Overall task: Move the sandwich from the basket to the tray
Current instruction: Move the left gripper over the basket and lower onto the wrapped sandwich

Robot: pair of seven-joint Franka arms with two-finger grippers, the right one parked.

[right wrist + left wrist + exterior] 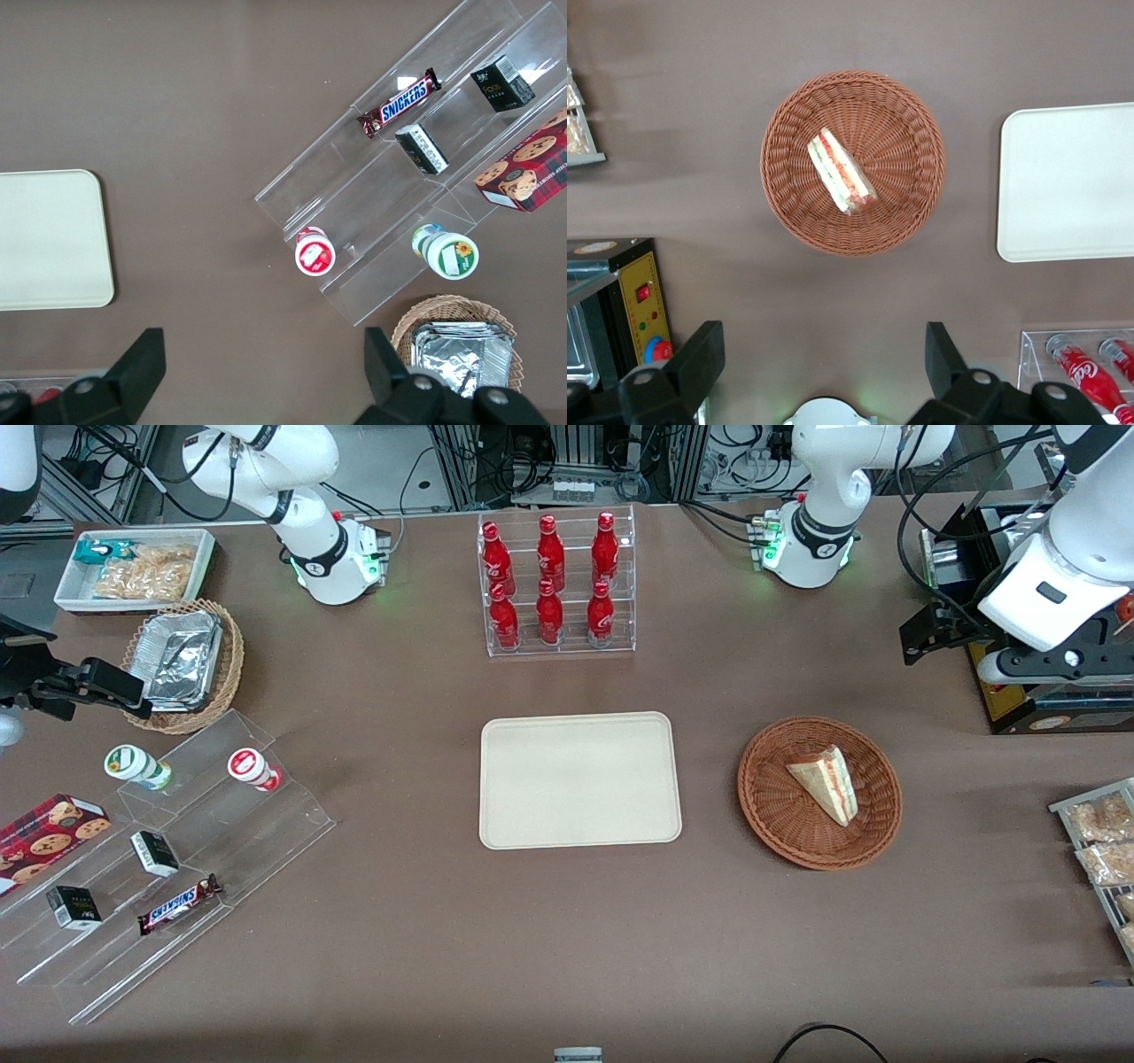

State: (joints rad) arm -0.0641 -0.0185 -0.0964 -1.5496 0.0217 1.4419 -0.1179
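Sandwich [826,782] lies flat inside wicker basket [771,815], long axis diagonal, narrow tip toward basket rim nearest front camera. Cream tray [580,779] beside basket, bare tabletop between. Left gripper [824,367] hovers high above table, off basket's rim, fingers [700,354] spread apart, holding nothing.

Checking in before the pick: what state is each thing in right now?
sandwich: lying in the basket, untouched.
basket: holding only the sandwich.
tray: bare.
gripper: jaws open, holding nothing, high above the table, off the basket's edge.
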